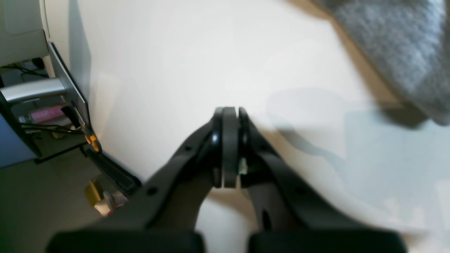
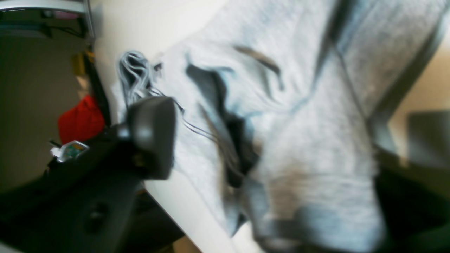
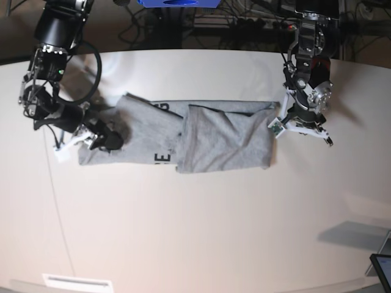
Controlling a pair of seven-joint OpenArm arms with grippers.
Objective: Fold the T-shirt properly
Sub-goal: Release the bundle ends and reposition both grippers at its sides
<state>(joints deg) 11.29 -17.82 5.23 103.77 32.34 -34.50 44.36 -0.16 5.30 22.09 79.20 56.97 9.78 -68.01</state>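
The T-shirt [image 3: 195, 139] is soft, limp and light, so it likely sags unless pinched at a hem or corner. It lies folded into a long band stretching between the pincers. The right gripper [image 3: 105, 139], jaws parted, straddles one end without clamping it. The left gripper [image 1: 230, 116], closed and empty, hangs just beyond the other end.

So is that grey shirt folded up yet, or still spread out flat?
Partly folded. The T-shirt lies as a long strip on the table, its right part doubled over the rest, lettering peeking out at the overlap.
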